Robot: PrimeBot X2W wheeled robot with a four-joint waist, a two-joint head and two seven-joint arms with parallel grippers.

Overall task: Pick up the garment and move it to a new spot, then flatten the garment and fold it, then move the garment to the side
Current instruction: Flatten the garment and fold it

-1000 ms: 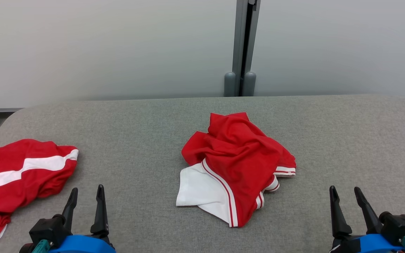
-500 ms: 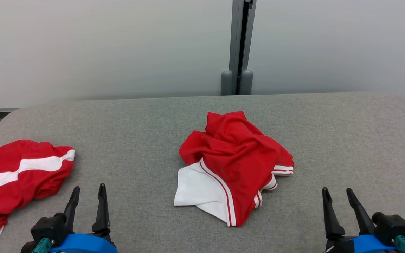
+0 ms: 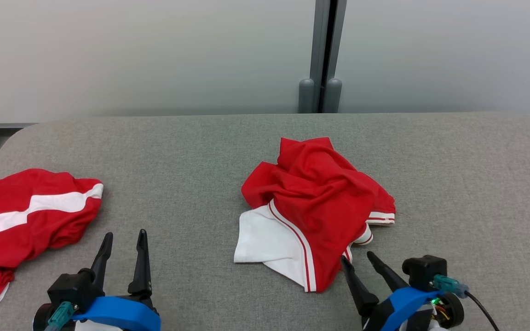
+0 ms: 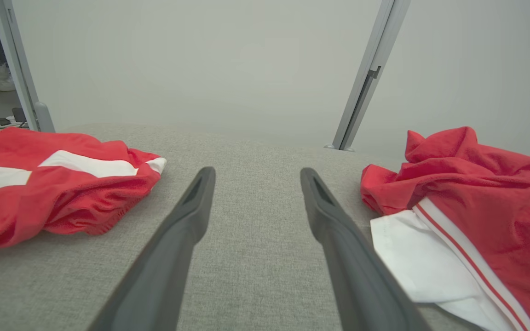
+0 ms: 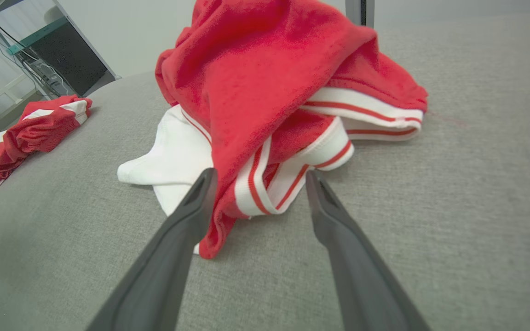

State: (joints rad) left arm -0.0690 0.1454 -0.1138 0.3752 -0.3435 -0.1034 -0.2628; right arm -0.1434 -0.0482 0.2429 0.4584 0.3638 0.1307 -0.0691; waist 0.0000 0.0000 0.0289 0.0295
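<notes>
The garment [image 3: 313, 207], red with white panels and red-striped cuffs, lies crumpled in the middle of the grey padded table [image 3: 467, 184]. My right gripper [image 3: 357, 256] stands open just short of its near right edge. In the right wrist view the garment [image 5: 265, 78] rises ahead, and the striped cuff folds lie just beyond the right gripper [image 5: 260, 173]. My left gripper [image 3: 125, 233] is open over bare table at the lower left, holding nothing. In the left wrist view the left gripper [image 4: 256, 171] points at the wall, with the garment [image 4: 476, 184] to its right.
A second red garment with a white stripe [image 3: 25, 216] lies bunched at the table's left edge; it also shows as the striped garment [image 4: 62, 179] and the striped garment [image 5: 35, 128]. A grey wall with a metal post [image 3: 325, 55] stands behind the table.
My right gripper has swung left and now stands at the garment's near right edge. The head camera has shifted a little. The left gripper has barely moved.
</notes>
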